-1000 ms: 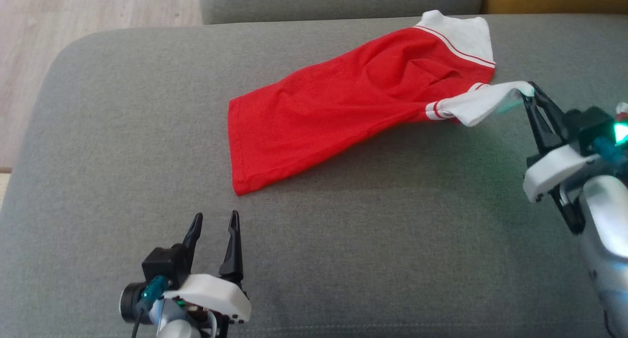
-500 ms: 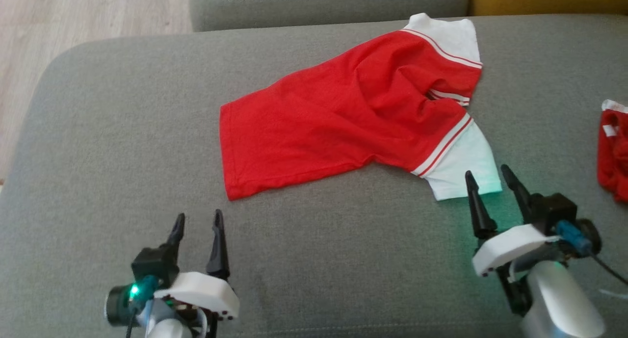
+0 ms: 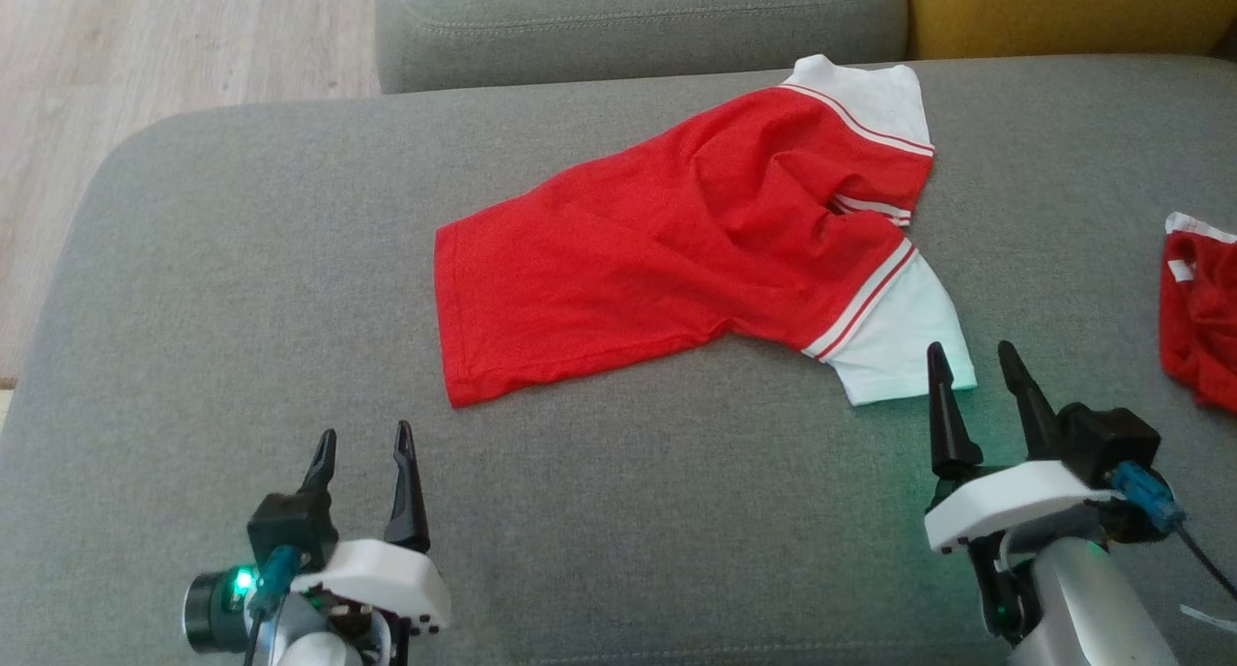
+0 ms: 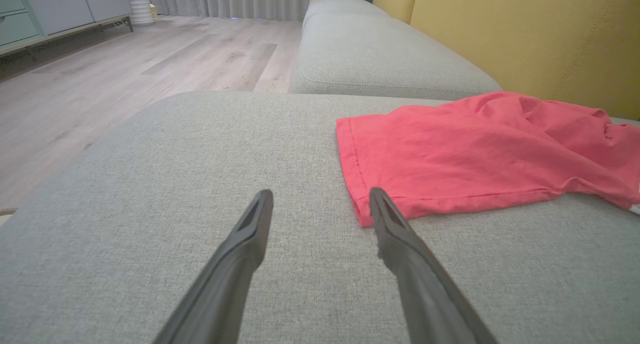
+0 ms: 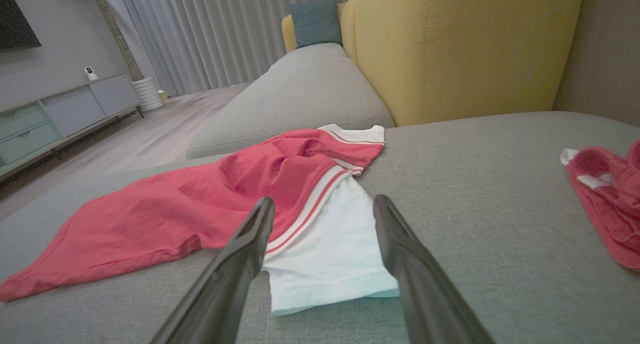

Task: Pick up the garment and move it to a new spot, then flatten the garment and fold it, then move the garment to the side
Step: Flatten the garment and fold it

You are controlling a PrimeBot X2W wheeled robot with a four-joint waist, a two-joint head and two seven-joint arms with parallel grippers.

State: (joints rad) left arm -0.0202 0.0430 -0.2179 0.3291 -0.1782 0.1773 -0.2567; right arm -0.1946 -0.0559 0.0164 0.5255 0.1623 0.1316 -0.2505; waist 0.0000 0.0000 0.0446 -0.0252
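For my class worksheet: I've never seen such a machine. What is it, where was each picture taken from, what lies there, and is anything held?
A robot with two arms, each ending in a two-fingered hand. One picture looks down from its head at the left hand and right hand over a grey sofa. The others come from wrist cameras looking along each hand's fingers. A red shirt with white sleeves lies on it; another red garment lies further right. Both hands are open, holding nothing.
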